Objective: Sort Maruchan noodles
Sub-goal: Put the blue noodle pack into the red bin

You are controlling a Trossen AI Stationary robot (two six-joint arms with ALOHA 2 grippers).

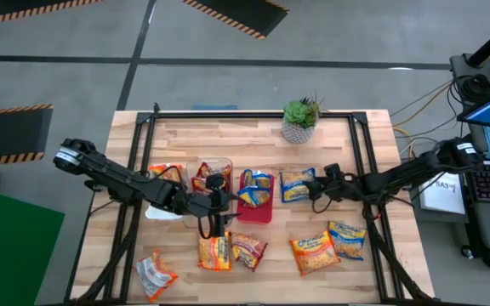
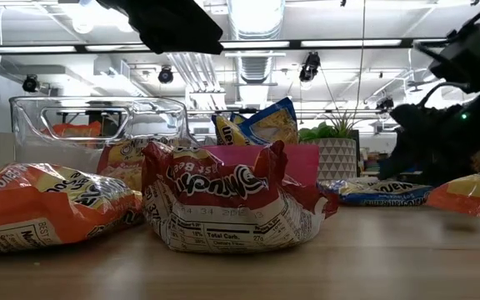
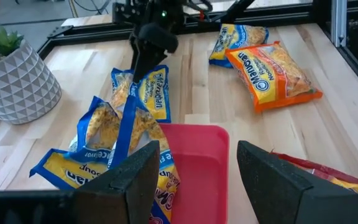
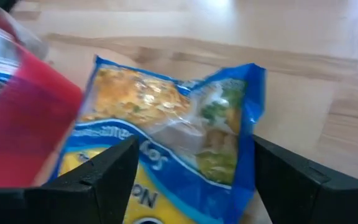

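Right end effector [image 1: 316,189] hangs spread just beside a blue noodle packet [image 1: 297,184], right of the red tray [image 1: 258,209]. Left end effector [image 1: 219,200] gapes empty, left of that tray.

Blue-trimmed packet [image 1: 298,185] lay flat at table centre, 3 o'clock of red tray [image 1: 260,206]. Second blue-trimmed packet [image 1: 254,189] stood tilted, propped in red tray. Two packets [image 1: 209,180] sat in clear tray [image 1: 214,163] at 9 o'clock of red tray; another [image 1: 165,173] farther toward 9 o'clock. Orange packet [image 1: 214,252] and red one [image 1: 247,250] lay touching at 6 o'clock. Orange packet [image 1: 315,252] and blue-trimmed one [image 1: 347,240] lay at 4 o'clock, overlapping. Crumpled red-and-white packet [image 1: 155,274] lay alone at 7 o'clock.
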